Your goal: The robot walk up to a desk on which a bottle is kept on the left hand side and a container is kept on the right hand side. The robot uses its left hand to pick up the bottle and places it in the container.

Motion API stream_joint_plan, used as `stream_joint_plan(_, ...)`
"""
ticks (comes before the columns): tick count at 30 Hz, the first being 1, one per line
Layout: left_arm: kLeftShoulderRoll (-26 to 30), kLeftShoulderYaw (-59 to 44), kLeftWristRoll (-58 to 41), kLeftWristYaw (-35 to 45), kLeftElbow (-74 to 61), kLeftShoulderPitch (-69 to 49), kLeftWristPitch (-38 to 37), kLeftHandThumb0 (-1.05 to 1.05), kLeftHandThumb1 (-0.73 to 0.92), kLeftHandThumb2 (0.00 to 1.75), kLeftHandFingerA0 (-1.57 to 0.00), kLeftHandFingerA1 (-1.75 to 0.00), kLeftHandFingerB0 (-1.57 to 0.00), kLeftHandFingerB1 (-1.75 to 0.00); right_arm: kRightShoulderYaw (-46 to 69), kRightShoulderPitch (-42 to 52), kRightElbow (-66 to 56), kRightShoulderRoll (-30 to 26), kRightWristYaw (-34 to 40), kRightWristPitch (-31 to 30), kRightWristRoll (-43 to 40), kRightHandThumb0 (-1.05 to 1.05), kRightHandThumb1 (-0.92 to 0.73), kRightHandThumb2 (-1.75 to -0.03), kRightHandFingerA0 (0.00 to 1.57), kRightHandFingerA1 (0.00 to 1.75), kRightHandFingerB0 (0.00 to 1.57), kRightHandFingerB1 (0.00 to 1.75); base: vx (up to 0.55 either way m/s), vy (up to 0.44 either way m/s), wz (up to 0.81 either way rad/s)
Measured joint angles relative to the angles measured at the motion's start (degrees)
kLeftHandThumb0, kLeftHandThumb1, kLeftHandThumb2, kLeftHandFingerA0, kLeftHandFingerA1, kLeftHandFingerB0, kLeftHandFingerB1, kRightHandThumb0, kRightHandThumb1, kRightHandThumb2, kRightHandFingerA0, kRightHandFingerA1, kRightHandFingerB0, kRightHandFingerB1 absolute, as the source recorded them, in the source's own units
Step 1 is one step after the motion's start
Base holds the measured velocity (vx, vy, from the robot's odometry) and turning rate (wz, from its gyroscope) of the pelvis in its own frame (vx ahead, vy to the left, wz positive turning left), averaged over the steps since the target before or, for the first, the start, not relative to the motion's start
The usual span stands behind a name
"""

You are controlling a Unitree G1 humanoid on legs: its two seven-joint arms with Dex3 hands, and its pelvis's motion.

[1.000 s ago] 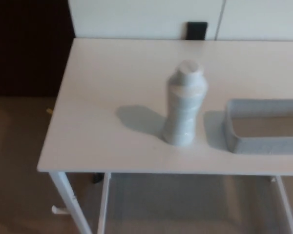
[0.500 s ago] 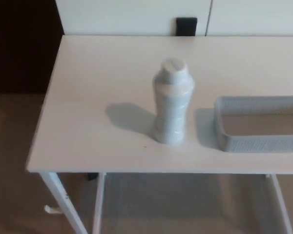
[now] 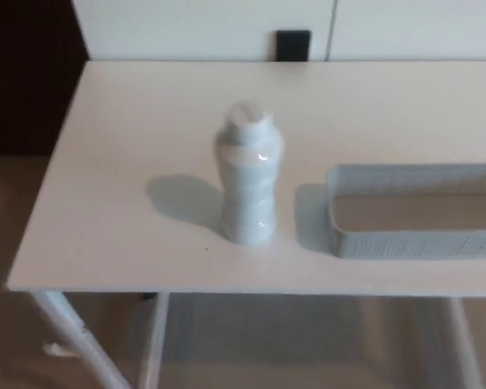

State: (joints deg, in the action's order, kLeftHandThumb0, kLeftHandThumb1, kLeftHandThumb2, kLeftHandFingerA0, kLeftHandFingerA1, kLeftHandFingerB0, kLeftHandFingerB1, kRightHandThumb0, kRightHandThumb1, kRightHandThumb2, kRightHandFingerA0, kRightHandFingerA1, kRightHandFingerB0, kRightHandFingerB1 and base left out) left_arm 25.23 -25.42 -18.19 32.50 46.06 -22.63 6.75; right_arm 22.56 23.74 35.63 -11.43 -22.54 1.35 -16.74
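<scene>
One bottle (image 3: 248, 174) upright – beside container (image 3: 413, 212) | desk (image 3: 130, 146) | fingers: unseen, cannot tell

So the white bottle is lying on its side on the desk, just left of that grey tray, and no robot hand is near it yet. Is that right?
Not quite. The head view shows the white bottle standing upright on the desk, cap on top, not lying on its side. The rest holds: it stands just left of the grey tray, apart from it, and no robot hand is in view.
</scene>
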Motion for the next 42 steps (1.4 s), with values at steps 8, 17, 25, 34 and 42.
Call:
stream_joint_plan(8,-2.7,5.7,1.2,0.4,-5.4,3.3,-0.5,-0.37,0.66,0.59,-0.61,-0.44,-0.41,-0.36,-0.3,-1.8,-1.8,-0.8,0.5,-1.0,0.1,-0.38,-0.42,-0.53,0.59,0.64,0.36,0.46,0.03,-0.137,0.03)
stream_joint_plan(17,-3.2,10.6,3.5,-1.7,-11.8,4.8,-0.4,-0.33,0.65,0.59,-0.66,-0.46,-0.47,-0.38,-0.8,-2.8,-1.6,-0.3,1.0,-1.9,0.3,-0.40,-0.41,-0.52,0.58,0.61,0.36,0.46,0.04,0.154,-0.06)
stream_joint_plan(25,-3.3,10.6,3.6,-2.5,-10.4,4.9,0.1,-0.42,0.60,0.76,-0.54,-0.52,-0.38,-0.45,-0.8,-3.0,-2.7,-0.2,1.1,-2.4,0.4,-0.38,-0.42,-0.53,0.59,0.63,0.36,0.46,0.00,-0.001,0.05)
stream_joint_plan(34,-3.3,10.6,3.7,-2.3,-9.1,5.2,0.1,-0.41,0.59,0.76,-0.55,-0.53,-0.38,-0.45,-0.8,-3.3,-2.1,-0.3,0.9,-2.4,0.5,-0.37,-0.45,-0.53,0.55,0.61,0.36,0.45,0.02,-0.064,0.01)
stream_joint_plan(42,-3.2,10.5,3.7,-2.2,-9.0,5.1,0.1,-0.42,0.60,0.76,-0.55,-0.52,-0.38,-0.45,-0.9,-3.6,-1.1,-0.3,0.6,-2.3,0.6,-0.38,-0.43,-0.53,0.58,0.61,0.37,0.46,0.00,0.000,0.00)
